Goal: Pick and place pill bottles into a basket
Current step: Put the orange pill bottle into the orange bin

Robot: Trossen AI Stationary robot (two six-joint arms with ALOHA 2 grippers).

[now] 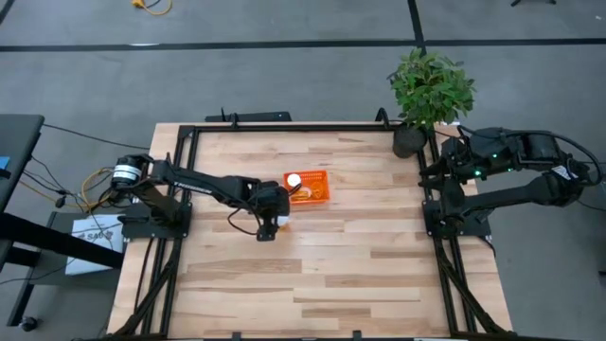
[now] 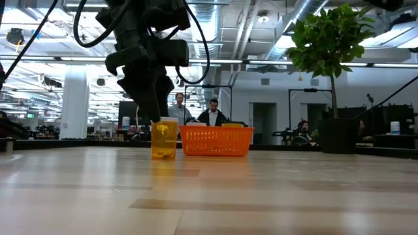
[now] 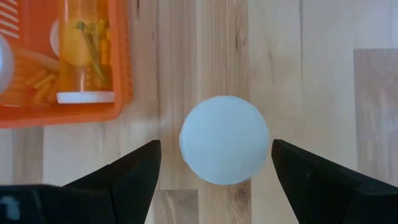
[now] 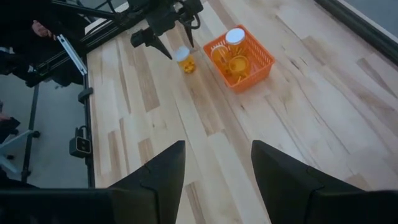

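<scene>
One pill bottle point(image 2: 164, 138) stands upright on the desk point(image 1: 312, 275), its long axis vertical and its white cap point(image 3: 224, 139) facing straight up, just beside the orange basket point(image 2: 216, 141) on the side toward the left arm's base; whether it touches the mesh wall cannot be told. The left gripper point(image 3: 214, 180) hangs directly over it, the two dark fingers point(image 3: 130, 171) spread wide, one to either side of the cap with clear wood showing between each finger and the cap, gripping nothing. In the low view the gripper's dark body sits just above the bottle's amber body. Inside the basket, one bottle stands upright and others lie on their sides, long axes level, one with its white cap against the basket's near wall in the left wrist view; from above, a white cap point(image 1: 294, 179) shows at the basket's end nearest the left arm. The right gripper point(image 4: 217, 168) waits well apart by the desk's right edge, its arm folded near the potted plant point(image 1: 428, 90), its fingers parted and empty. Beyond the desk, two people point(image 2: 196, 112) stand in the room behind the basket.
</scene>
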